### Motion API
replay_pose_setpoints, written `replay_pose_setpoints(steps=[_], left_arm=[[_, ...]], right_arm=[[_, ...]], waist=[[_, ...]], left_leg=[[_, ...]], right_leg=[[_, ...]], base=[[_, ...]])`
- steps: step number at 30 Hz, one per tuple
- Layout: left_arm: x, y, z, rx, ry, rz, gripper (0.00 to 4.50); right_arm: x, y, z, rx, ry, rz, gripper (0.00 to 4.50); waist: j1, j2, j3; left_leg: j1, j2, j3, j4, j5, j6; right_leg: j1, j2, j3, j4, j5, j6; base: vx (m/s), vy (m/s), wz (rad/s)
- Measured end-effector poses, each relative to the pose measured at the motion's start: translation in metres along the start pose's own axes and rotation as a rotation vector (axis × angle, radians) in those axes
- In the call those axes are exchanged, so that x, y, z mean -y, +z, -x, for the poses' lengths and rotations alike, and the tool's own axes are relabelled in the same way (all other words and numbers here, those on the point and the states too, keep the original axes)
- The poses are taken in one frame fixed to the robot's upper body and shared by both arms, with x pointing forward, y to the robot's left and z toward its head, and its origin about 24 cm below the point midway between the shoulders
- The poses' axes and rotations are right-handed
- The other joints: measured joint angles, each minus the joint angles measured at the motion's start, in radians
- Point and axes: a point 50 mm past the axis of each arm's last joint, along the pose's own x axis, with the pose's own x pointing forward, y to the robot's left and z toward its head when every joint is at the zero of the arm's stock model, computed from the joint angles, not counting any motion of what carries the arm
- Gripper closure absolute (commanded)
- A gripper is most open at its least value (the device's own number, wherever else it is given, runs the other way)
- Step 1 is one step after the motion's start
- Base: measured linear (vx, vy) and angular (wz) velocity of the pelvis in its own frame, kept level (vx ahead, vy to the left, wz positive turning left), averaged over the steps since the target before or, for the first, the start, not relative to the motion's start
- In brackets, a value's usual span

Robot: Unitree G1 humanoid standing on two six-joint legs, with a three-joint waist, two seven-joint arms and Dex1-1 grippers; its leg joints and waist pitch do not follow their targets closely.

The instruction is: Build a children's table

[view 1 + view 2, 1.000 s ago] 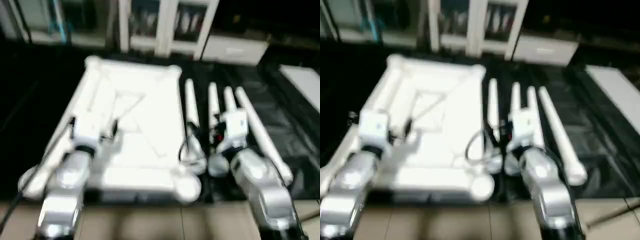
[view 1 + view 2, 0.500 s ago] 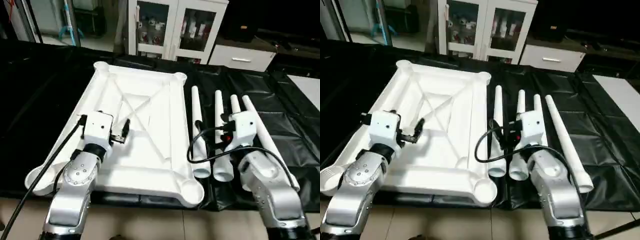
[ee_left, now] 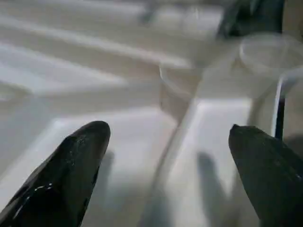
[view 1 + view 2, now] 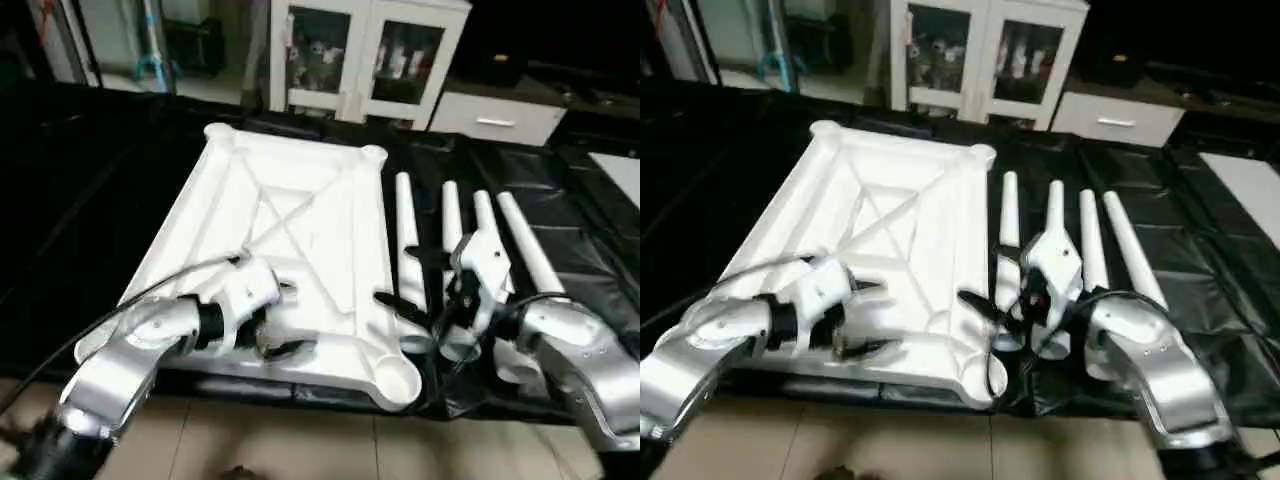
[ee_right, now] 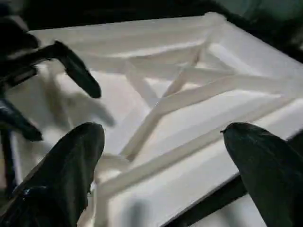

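Both wrists have turned inward since a moment ago — your left gripper point(image 4: 288, 322) and right gripper point(image 4: 412, 290), fingers apart, face across the upturned tabletop point(image 4: 300, 215). Next, you'd take a leg point(image 4: 407, 240).

Table top point(image 4: 300, 230) on worktable point(image 4: 80, 200) (underside up), four legs point(image 4: 405, 240) right of it

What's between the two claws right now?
In the head views, the near right part of the upturned tabletop lies between the left claw and right claw.
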Motion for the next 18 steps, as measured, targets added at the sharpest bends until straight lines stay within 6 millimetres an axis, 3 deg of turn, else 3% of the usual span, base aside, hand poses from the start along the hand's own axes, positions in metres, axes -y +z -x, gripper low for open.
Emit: replay_pose_setpoints(steps=[7,18], left_arm=[[-0.004,0.001,-0.010,-0.046,-0.115,-0.012,0.79],[-0.017,-0.004,-0.020,-0.117,-0.130,-0.055,1.63]], right_arm=[[-0.011,0.002,0.013,-0.071,0.130,0.011,0.00],[-0.025,-0.004,0.019,-0.116,0.215,-0.074,0.00]], waist=[[-0.001,0.003,0.001],[-0.001,0.009,0.001]], left_leg=[[0.001,0.001,0.001,0.000,0.000,0.000],[0.002,0.007,0.009,0.000,0.001,-0.001]], right_leg=[[0.001,0.000,0.000,0.000,0.000,0.000],[0.001,0.000,0.000,0.000,0.000,-0.001]], base=[[0.000,0.000,0.00],[0.000,0.000,0.00]])
